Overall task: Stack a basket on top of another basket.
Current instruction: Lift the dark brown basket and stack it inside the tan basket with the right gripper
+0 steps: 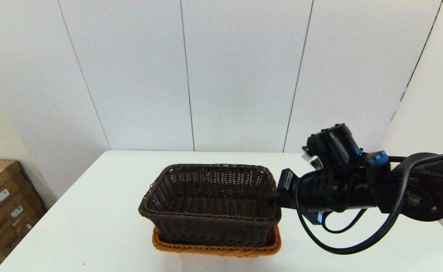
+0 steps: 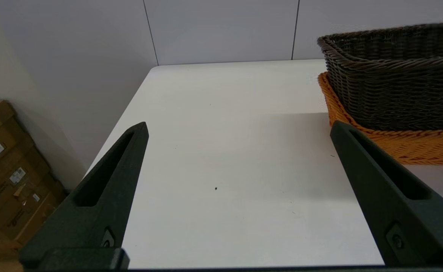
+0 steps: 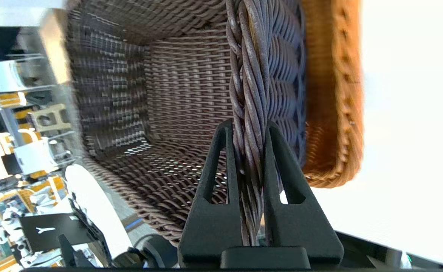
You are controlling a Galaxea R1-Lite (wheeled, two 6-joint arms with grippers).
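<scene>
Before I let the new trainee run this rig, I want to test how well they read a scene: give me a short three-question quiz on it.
1. True or false: the right gripper is shut on the braided rim of the dark brown basket.
2. Which basket is underneath? A) the dark brown basket B) the orange basket C) neither, they stand apart
3. Fill in: the left gripper is ____ and holds nothing, over the white table beside the baskets.

Key: 1 true; 2 B; 3 open.
</scene>
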